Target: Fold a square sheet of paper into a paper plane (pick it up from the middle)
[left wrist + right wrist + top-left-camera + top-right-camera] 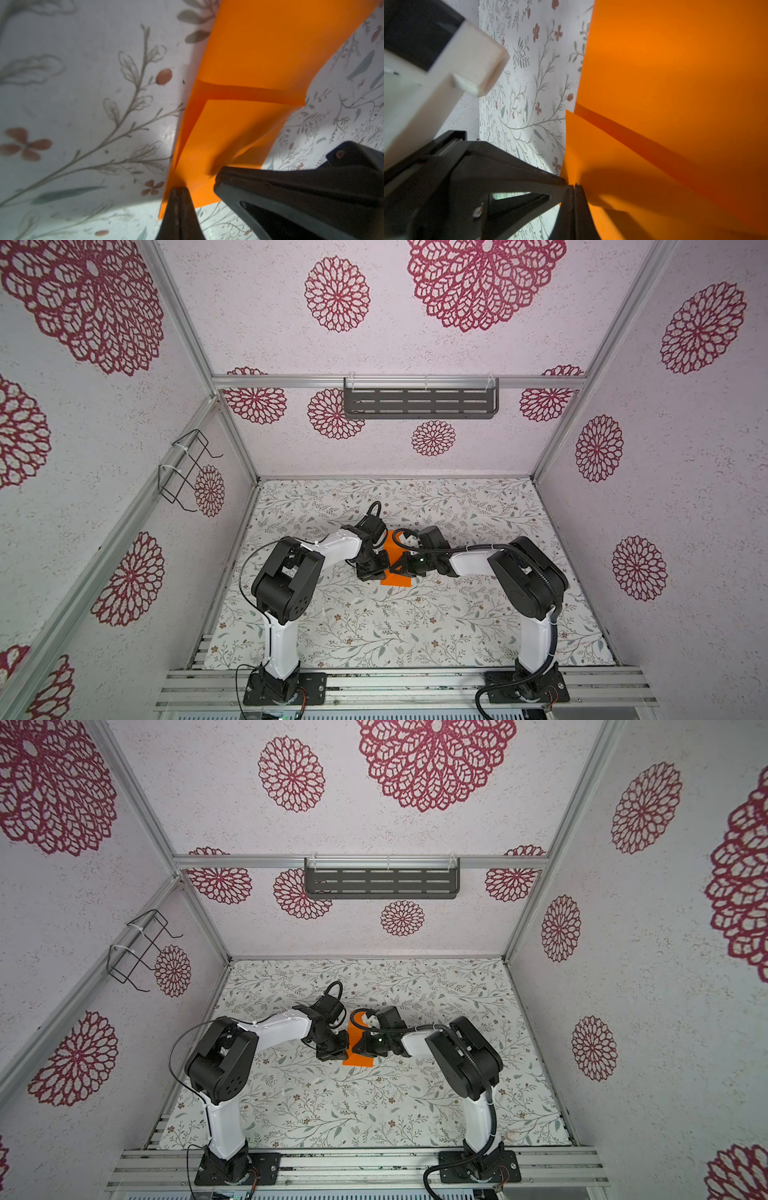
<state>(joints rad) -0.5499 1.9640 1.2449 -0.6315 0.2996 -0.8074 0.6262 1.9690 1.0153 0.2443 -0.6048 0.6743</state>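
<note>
The square sheet of paper (391, 546) (358, 1059) is bright orange and lies folded over in layers on the middle of the floral table. Both grippers meet at it. My left gripper (386, 568) (179, 189) is shut on the sheet's (245, 62) near edge. My right gripper (397, 568) (574, 186) is shut on the sheet (675, 72) right beside it, its black fingers (291, 187) almost touching the left ones. A loose flap with a shadowed gap shows in both wrist views. No paper plane shape is in view.
The floral table cover (374, 626) spreads all round the arms. A grey slotted shelf (419, 402) hangs on the back wall and a black wire basket (187, 468) on the left wall. An aluminium rail (395, 684) carries both arm bases at the front edge.
</note>
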